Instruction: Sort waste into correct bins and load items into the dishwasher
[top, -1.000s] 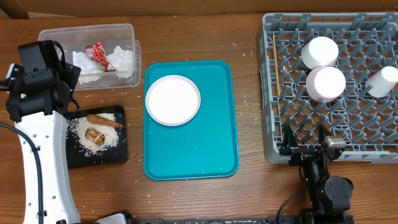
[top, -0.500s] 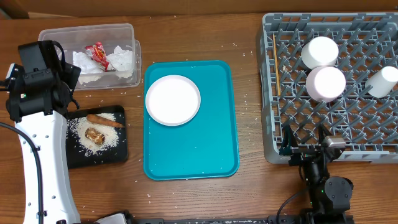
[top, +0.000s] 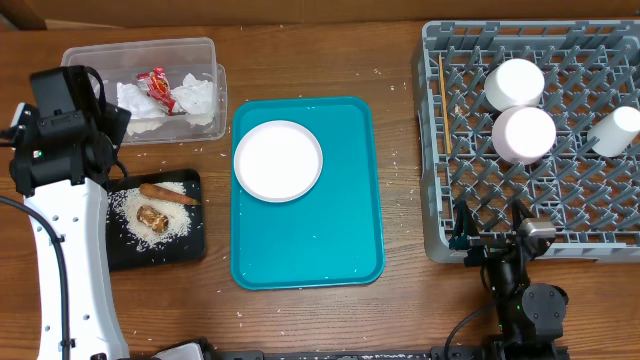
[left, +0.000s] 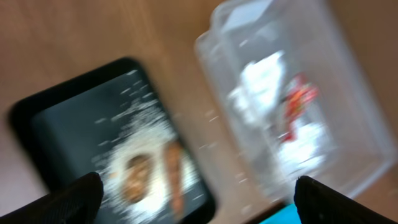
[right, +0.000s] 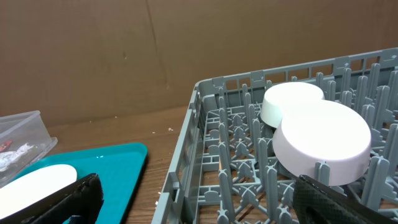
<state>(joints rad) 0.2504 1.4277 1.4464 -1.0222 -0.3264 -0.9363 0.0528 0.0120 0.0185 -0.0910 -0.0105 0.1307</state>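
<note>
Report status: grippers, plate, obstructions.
Left gripper, right gripper open, empty. White plate on teal tray, not yet racked. Nothing atop it.

The left wrist view is smeared throughout. The black tray and clear tub keep only soft outlines, and the wrapper is a red streak. The two brown shapes on the rice are probably the food stick and lump. The left fingers show only as dark tips in the bottom corners. In the right wrist view the plate and rack run off the frame, and the right fingers are cropped. From overhead, the cup is clipped by the right edge.
</note>
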